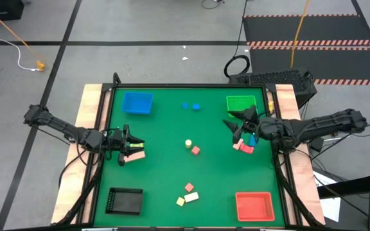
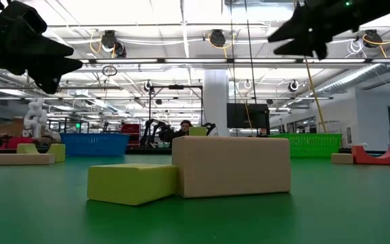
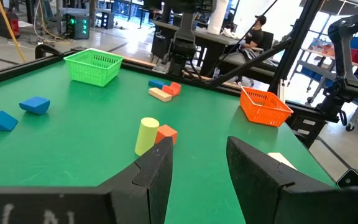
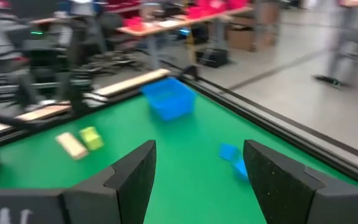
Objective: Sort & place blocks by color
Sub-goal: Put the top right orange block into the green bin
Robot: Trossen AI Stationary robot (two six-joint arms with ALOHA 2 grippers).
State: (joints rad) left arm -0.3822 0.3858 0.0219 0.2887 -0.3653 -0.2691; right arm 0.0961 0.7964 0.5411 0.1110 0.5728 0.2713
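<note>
Small blocks lie scattered on the green table. Two blue blocks [image 1: 191, 106] sit at the far side, a yellow cylinder [image 1: 188, 144] and an orange-red cube [image 1: 196, 151] in the middle. A red, a cream [image 1: 191, 197] and a yellow-green block lie near the front. My left gripper [image 1: 133, 142] [image 3: 197, 163] hangs open above a yellow-green and a pink block [image 1: 137, 154]. My right gripper [image 1: 236, 125] [image 4: 199, 174] is open in the air beside the green tray [image 1: 241, 104], next to a blue block [image 1: 252, 138] and a pink-red block [image 1: 243, 147]. Nothing is between either pair of fingers.
There are trays at all four corners: blue [image 1: 137, 102] far left, green far right, black [image 1: 124, 201] near left, red [image 1: 254, 206] near right. In the low view the yellow-green [image 2: 133, 181] and cream [image 2: 232, 165] blocks fill the foreground. A raised dark rim borders the table.
</note>
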